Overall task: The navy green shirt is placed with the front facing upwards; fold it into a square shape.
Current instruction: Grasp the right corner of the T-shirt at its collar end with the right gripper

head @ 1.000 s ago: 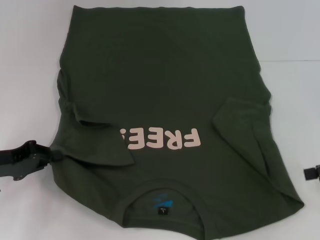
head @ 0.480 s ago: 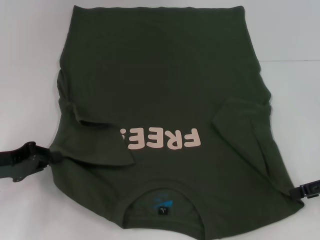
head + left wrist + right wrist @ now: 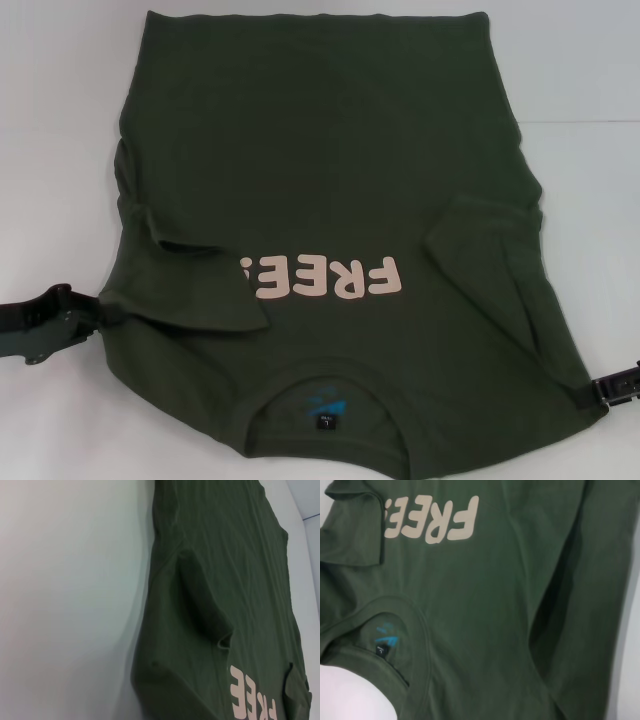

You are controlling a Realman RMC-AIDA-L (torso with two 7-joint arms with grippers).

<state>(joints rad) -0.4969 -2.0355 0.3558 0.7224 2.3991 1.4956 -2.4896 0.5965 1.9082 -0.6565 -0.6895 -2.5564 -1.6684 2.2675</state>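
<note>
Olive-green shirt [image 3: 330, 190] lay flat on the white table [image 3: 50, 120], sleeves folded in.
Left pincer [image 3: 100, 312] and right pincer [image 3: 592, 392] touched its shoulder edges; how far open, I cannot tell.

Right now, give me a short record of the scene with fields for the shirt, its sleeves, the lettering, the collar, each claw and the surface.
garment: dark olive-green cotton T-shirt, lying front up, collar toward the robot
sleeves: both folded inward onto the body
lettering: pale pink "FREE" print on the chest, its end covered by the left sleeve
collar: ribbed crew neck with blue print inside
left claw: at the shirt's left shoulder edge
right claw: at the shirt's right shoulder corner
surface: white table
</note>
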